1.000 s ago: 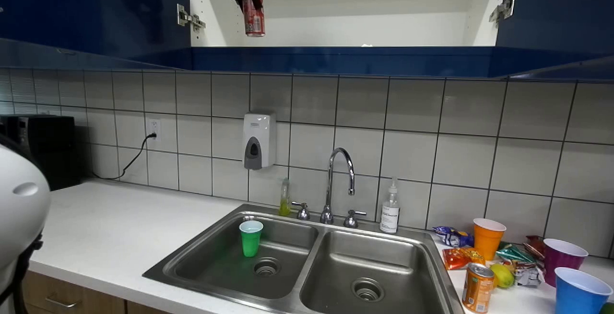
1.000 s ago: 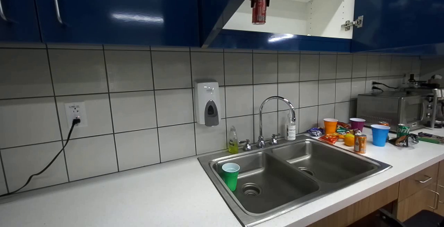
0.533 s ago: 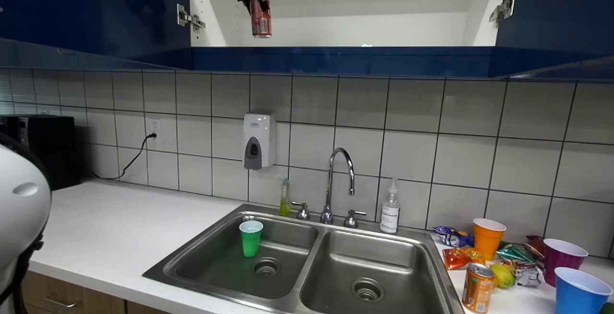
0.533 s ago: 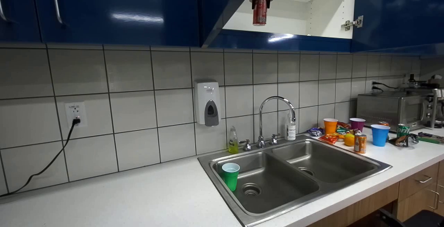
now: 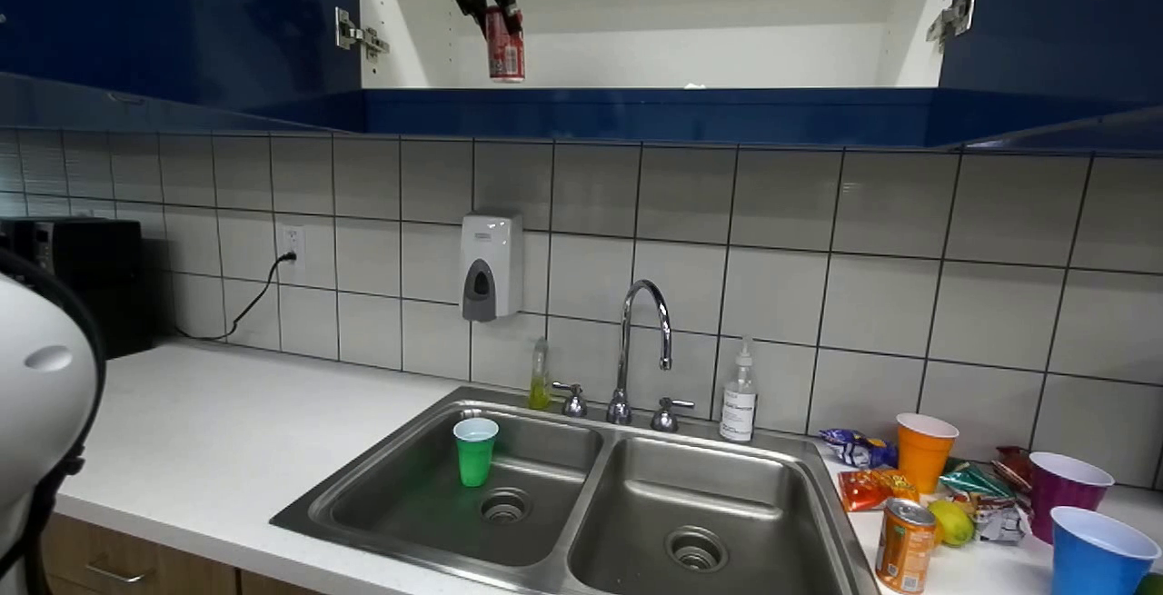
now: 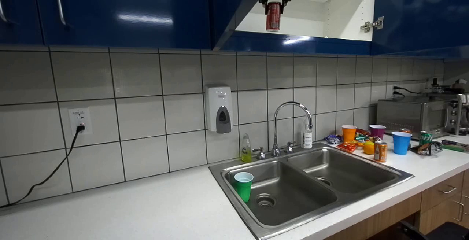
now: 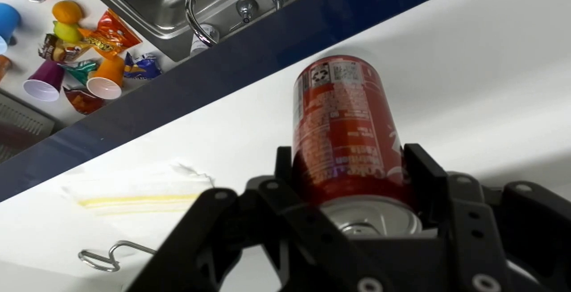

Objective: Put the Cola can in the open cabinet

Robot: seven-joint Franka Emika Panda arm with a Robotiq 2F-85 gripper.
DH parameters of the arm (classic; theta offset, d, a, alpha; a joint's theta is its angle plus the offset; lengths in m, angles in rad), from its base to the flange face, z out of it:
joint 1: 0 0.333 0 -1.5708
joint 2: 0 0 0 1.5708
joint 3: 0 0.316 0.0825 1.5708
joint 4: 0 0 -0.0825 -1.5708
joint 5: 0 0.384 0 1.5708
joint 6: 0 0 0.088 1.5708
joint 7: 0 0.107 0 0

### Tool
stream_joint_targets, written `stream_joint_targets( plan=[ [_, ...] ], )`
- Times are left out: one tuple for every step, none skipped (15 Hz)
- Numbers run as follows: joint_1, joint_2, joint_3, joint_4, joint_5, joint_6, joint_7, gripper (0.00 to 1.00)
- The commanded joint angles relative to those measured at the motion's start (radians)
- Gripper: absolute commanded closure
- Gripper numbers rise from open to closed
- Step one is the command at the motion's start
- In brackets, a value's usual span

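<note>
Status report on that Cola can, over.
Fingers shut on the Cola can. Can hangs base-down over the floor of the open cabinet, apparently not set down yet. Dark blue lower edge close to the can's base in the wrist view: possible snag.

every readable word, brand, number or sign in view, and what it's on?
"Coke": Cola can
"Nutrition": same can
Recycling arrows and a square code, no words: same can
Too small or blurred to read: most of the can's other print; lettering on the wall dispenser, pump bottle, orange can, green can, orange snack bag.
</note>
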Motion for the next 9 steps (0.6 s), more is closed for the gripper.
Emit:
stream_joint_targets(
  plan=[
    [0.004,0.053,0.0,0.08,-0.015,-0.014,0.0,0.62],
    [0.003,0.062,0.0,0.088,-0.008,-0.015,-0.004,0.62],
    [0.004,0.07,0.0,0.096,-0.012,-0.016,-0.001,0.62],
    [0.004,0.079,-0.001,0.105,-0.012,-0.017,-0.001,0.62],
    [0.004,0.087,-0.001,0.114,-0.01,-0.018,-0.002,0.62],
    [0.004,0.095,-0.001,0.124,-0.011,-0.021,-0.003,0.62],
    [0.005,0.102,-0.001,0.133,-0.012,-0.023,-0.002,0.62],
    [0.005,0.11,-0.001,0.142,-0.011,-0.026,-0.003,0.62],
    [0.005,0.116,-0.001,0.149,-0.011,-0.026,-0.002,0.62]
  ],
)
